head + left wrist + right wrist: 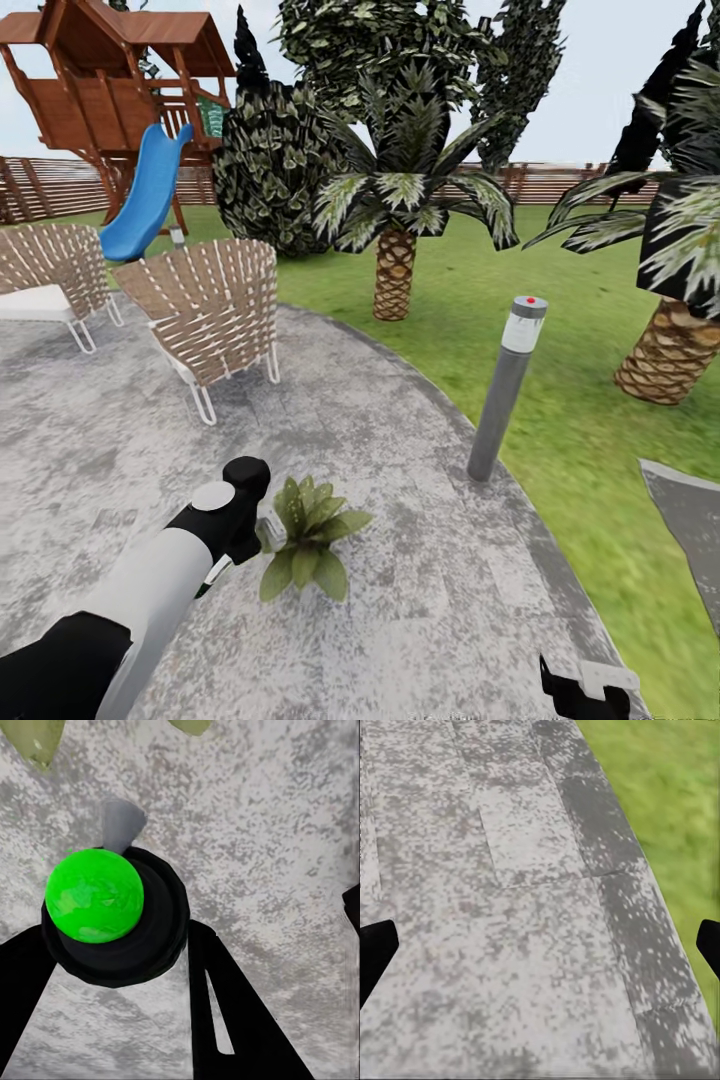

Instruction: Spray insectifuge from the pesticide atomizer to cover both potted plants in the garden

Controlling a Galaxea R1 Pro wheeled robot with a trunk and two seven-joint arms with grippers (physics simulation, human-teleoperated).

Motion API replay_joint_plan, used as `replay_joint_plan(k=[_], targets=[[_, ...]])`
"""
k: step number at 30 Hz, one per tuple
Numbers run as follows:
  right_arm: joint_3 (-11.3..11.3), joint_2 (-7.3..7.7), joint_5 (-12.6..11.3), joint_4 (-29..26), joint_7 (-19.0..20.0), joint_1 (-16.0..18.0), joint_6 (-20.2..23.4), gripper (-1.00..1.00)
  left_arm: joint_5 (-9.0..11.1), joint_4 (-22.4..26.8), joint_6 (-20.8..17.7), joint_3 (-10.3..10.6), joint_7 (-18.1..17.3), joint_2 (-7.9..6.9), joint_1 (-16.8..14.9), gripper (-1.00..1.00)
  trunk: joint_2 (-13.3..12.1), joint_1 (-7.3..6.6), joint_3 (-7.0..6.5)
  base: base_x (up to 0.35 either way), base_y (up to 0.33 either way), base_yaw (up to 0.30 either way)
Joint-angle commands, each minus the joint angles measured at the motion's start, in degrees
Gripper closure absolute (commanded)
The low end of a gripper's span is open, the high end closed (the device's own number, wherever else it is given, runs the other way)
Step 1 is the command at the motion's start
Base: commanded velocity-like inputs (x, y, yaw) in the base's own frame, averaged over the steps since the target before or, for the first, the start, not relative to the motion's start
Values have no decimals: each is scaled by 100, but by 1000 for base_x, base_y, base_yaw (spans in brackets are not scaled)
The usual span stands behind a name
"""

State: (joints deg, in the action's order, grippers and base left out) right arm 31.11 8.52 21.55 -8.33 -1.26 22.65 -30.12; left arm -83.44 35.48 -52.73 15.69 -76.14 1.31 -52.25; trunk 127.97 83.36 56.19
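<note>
— Closest in, what's the left gripper (116, 939) doing?

— Its two black fingers (244, 1020) are clamped on the pesticide atomizer (112, 919). From the left wrist view that's a round black body with a bright green dome on top and a short grey spout poking out on the far side. It hangs over the mottled grey stone patio (420, 600).

— And the right gripper (540, 949)?

— Jaws spread wide. The right wrist view catches just a black tip at either edge, nothing between them, with patio slabs and the darker curved border below.

— Where's the plant?

— The low potted plant (308, 535), a rosette of broad pointed green leaves, sits on the patio just beyond the left gripper, the spout end nearly at its leaves. I can't make out the pot under the foliage.

— Further out?

— To the right of the plant, near the patio's edge, a tall grey bollard lamp with a red-dotted cap (505, 390) stands upright. To the left, two wicker chairs with white frames (215, 315) rest on the stone. Then the green lawn (580, 420), two palms with scaly brown trunks (395, 275), a wooden play tower with a blue slide (150, 190), and the slatted brown fence (560, 185) at the back.
</note>
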Motion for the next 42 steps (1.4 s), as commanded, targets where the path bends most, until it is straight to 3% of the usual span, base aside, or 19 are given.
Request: replay_joint_plan(k=[1,9,15,18,20,23,32,42], targets=[[38,0,60,7,-14,3,-21,-100,-50,2,-53,6,-54,1,-4,100,3,-4,5,-266,-196,246],[36,0,60,7,-14,5,-21,-100,-50,-8,-53,-46,-45,-94,13,100,3,-4,5,-275,-183,272],[44,0,60,7,-14,3,-21,-100,1,-72,-58,-99,273,-103,13,100,3,-4,5,-65,-23,82],[43,0,60,7,-14,3,-21,-100,10,-82,-61,-391,355,-104,18,100,3,-4,5,-3,-1,4],[38,0,60,7,-14,3,-21,-100,2,-90,-62,-744,542,-104,21,100,3,-4,5,0,0,1],[36,0,60,11,-14,4,-21,-100,13,-226,-62,-990,799,-103,38,100,3,-4,5,0,0,0],[45,0,60,13,-7,4,-13,-100,62,-418,-70,-1058,864,-30,56,100,3,-4,5,0,0,0],[45,9,60,7,-6,4,-19,-100,58,-418,-158,-1055,864,-88,57,100,3,-4,5,97,-30,0]])
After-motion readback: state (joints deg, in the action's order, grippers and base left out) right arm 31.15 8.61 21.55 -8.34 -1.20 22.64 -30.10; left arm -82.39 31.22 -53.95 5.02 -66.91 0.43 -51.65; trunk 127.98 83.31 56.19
